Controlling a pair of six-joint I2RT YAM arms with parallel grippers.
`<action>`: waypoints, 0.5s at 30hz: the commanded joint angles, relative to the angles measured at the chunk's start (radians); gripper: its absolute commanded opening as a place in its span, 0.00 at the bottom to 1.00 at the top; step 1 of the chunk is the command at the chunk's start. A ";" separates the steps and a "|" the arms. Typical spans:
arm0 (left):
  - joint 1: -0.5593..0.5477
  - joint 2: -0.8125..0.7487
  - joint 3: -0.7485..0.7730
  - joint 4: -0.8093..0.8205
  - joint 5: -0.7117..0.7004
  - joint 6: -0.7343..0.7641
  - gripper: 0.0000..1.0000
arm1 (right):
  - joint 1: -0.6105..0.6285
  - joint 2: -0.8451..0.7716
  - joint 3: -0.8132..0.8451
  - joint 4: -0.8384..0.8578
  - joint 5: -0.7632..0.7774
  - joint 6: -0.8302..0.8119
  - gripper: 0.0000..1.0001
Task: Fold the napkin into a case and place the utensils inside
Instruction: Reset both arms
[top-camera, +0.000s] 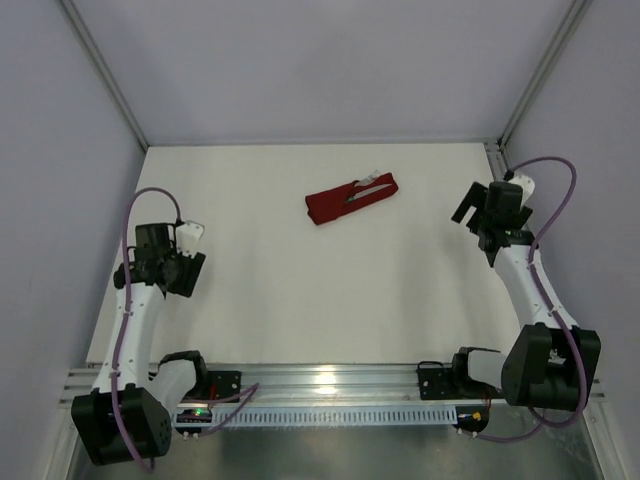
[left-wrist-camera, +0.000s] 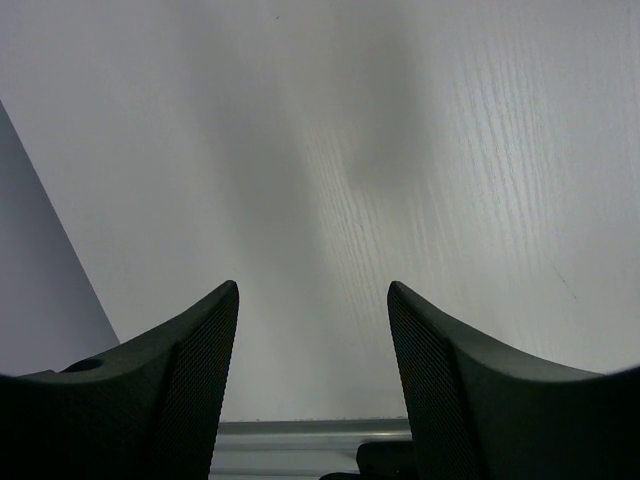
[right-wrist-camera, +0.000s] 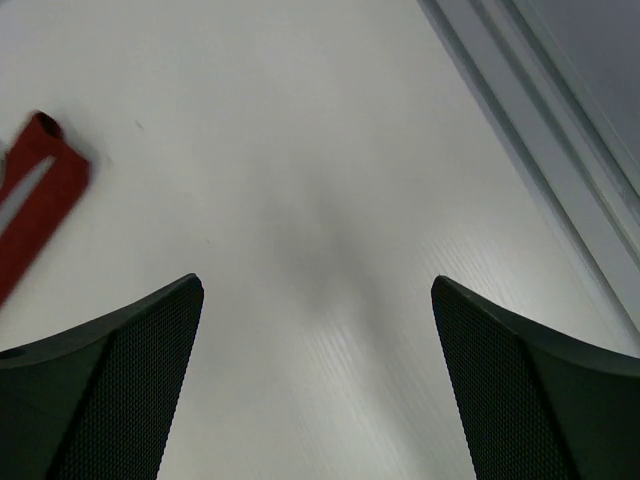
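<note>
- Top external view, left side: the left gripper (left-wrist-camera: 312, 290) hangs over bare table (top-camera: 300, 300) near the left edge, well apart from the cloth. In its wrist view the fingers (left-wrist-camera: 190, 350) stand moderately apart, with only white tabletop between them.
- Centre, towards the far side: the napkin lies folded into the case (top-camera: 350, 199), a narrow dark red strip set at a slant, its right end a little farther away than its left.
- The utensils (top-camera: 365, 190) appear to be tucked inside. Pale metal shows at the right half of the strip, but it is too small to tell the fork from the knife or how deep they sit.
- Handling, as a judgement:
  - The cloth is light, soft and limp, so it will sag and may unfold if lifted by one corner.
  - The cutlery is thin, stiff and smooth, and likely to slide out of the open end if the strip tips that way.
  - A pinch across the folded layers near mid-length, or one at each end with the strip kept level, looks the safest hold.
- Right side: the right gripper (right-wrist-camera: 318, 280) sits near the right edge, its fingers (right-wrist-camera: 130, 350) spread wide with nothing held. The red strip's end shows at the left border of its wrist view.
</note>
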 joint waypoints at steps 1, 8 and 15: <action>0.010 -0.021 -0.035 0.061 -0.008 -0.040 0.64 | 0.006 -0.074 -0.160 0.019 0.161 0.093 0.99; 0.009 -0.045 -0.088 0.096 0.005 -0.059 0.64 | 0.006 -0.218 -0.309 0.033 0.214 0.081 0.99; 0.009 -0.053 -0.114 0.110 0.046 -0.080 0.64 | 0.006 -0.292 -0.366 0.055 0.189 0.035 0.99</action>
